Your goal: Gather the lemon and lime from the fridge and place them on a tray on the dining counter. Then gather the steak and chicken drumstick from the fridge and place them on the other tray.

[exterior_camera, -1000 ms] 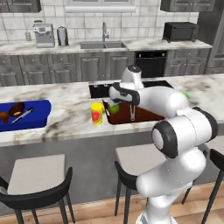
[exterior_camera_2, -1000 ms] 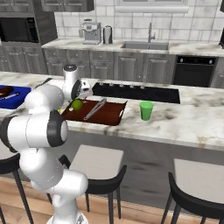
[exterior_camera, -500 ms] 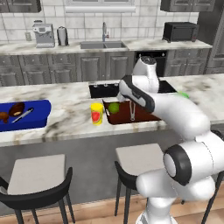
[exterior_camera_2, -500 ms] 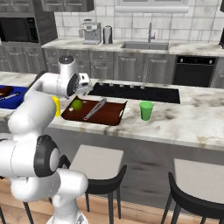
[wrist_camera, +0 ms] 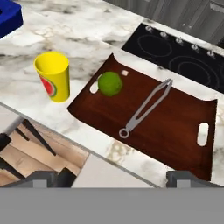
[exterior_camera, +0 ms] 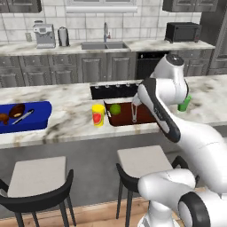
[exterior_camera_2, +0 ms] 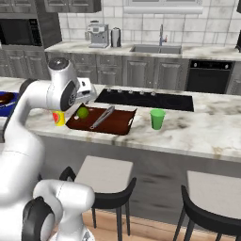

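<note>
The lime (wrist_camera: 110,83) rests in the red-brown tray (wrist_camera: 175,131) at its 10 o'clock corner, on the dining counter (wrist_camera: 83,39), with metal tongs (wrist_camera: 146,107) just beside it toward 3 o'clock and a yellow cup (wrist_camera: 53,76) outside the tray at 9 o'clock. Your gripper (wrist_camera: 113,177) hangs above with fingers spread wide, holding nothing. Expect the lime to be light, firm, smooth and prone to roll; grasp it across its widest middle.

Left base view: behind-left of arm, facing forward and down over counter (exterior_camera: 71,111). Right base view: behind-right, same heading. Hand view: close, looking down. Shared by all: tray (exterior_camera: 146,116) (exterior_camera_2: 117,123) (wrist_camera: 175,131), yellow cup (exterior_camera: 98,115) (exterior_camera_2: 59,117) (wrist_camera: 52,76).
</note>
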{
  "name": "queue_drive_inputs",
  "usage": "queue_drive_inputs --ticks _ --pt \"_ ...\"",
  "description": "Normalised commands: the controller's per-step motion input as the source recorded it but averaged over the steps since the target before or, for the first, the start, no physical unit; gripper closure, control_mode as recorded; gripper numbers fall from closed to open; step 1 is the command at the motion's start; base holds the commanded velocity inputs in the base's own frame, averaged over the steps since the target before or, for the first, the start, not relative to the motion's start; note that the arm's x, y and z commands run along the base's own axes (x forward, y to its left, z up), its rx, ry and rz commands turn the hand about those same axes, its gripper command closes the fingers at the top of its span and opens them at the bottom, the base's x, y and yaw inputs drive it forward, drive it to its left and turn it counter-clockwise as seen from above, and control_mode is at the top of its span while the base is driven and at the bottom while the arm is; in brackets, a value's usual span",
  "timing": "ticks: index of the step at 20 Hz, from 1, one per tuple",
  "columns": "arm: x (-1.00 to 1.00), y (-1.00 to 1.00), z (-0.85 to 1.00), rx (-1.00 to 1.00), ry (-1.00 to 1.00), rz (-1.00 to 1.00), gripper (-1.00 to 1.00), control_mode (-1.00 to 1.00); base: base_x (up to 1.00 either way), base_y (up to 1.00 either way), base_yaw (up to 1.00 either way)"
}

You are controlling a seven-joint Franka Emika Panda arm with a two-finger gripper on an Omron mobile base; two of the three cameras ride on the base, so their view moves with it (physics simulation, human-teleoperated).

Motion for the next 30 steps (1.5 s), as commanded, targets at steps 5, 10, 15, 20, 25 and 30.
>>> queue_drive_inputs --ticks 5,10,15,20,25,30 --pt "-1.0 -0.16 0.58 0.0 -0.02 -0.06 -1.0 -1.0 0.0 0.0 0.0" --pt "-1.0 -0.1 0.52 0.0 0.0 -0.12 -1.0 -1.0 0.0 0.0 0.0" --pt "-1.0 -0.12 0.2 0.05 -0.05 -0.19 -1.0 -1.0 0.0 0.0 0.0" --pt "-0.99 -0.18 -0.02 0.04 -0.07 -0.11 -1.0 -1.0 0.0 0.0 0.0" --pt "-0.18 0.03 -0.14 -0.02 0.01 0.0 -1.0 -1.0 0.0 0.0 0.0" --pt "0.0 0.01 0.0 -0.01 0.0 0.0 -1.0 -1.0 0.0 0.0 0.0"
